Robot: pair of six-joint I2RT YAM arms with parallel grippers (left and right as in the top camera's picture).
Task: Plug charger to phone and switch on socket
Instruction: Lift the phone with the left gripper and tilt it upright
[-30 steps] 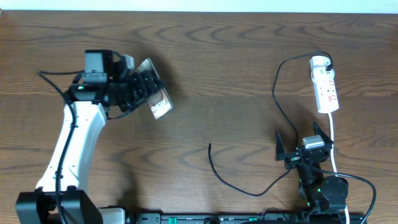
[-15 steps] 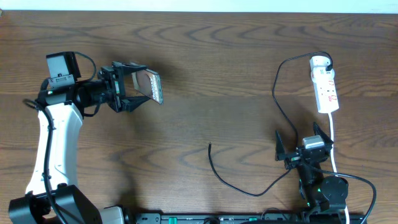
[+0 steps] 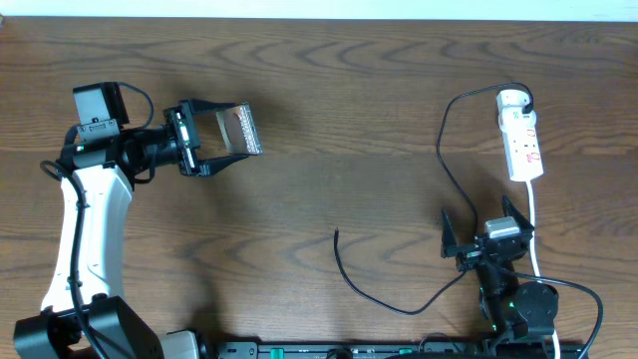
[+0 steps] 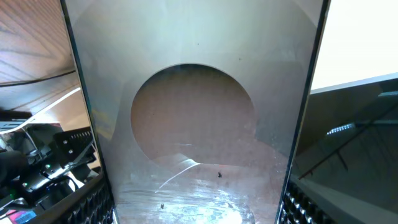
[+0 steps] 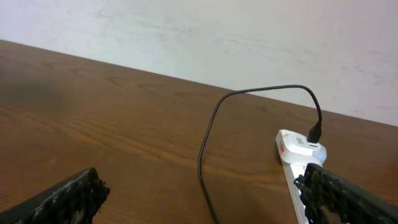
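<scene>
Toward the far left corner of the counter (image 3: 349, 100), the left claw (image 3: 237, 135) grips the phone (image 3: 241, 128) across its width, one finger on each long edge, jaws spread wide to take it. From overhead the phone appears lifted off the wood and tilted, its pale glossy face turned partly upward. In the left wrist view the phone's face fills the space between the two ribbed pads (image 4: 93, 205), with a round brownish reflection at its middle.

Near the far right corner lies the socket (image 3: 522, 140), a white strip with red marks, its white cord (image 3: 535, 229) running back toward the near edge. The charger (image 3: 440, 150) is plugged into the socket's far end. Its black cable loops left, comes down past the right claw (image 3: 481, 221) and curves along the near edge. The plug tip (image 3: 336, 233) rests on bare wood around the middle of the counter, well apart from the phone.

By the near right edge, the right claw stands fully spread and holds nothing; its camera looks toward the socket.
</scene>
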